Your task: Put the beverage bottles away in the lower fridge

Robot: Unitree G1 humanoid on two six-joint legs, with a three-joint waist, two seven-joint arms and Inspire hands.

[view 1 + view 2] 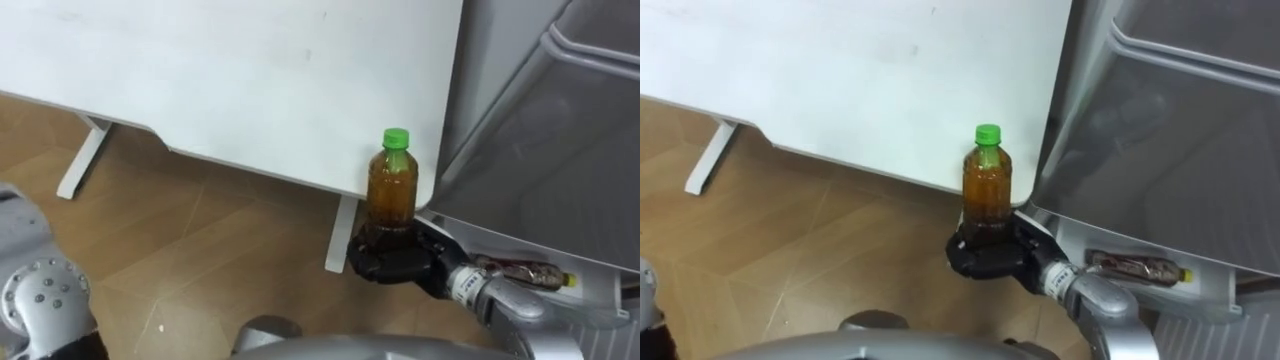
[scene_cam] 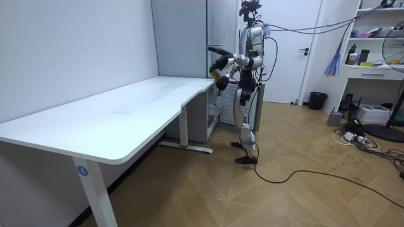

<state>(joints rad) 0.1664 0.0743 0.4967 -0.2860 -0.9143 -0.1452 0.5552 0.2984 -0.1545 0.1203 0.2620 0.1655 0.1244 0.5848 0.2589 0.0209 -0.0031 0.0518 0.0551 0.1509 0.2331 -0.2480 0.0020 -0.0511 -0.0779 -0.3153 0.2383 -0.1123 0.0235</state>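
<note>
A: Where do we have the bottle?
B: Upright in our right hand, fingers clamped round its base, at the table corner, just beside the fridge.

Rt hand grips drink bottle at table corner, by fridge.

Bottle, amber liquid and green cap, stands upright in the black right hand, fingers curled round its base. It sits just off the near corner of the white table and just beside the grey fridge on the right. White table leg runs down behind the hand to the wood floor. A brown item w/ yellow end lies flat on a low fridge ledge, near the wrist.
</note>
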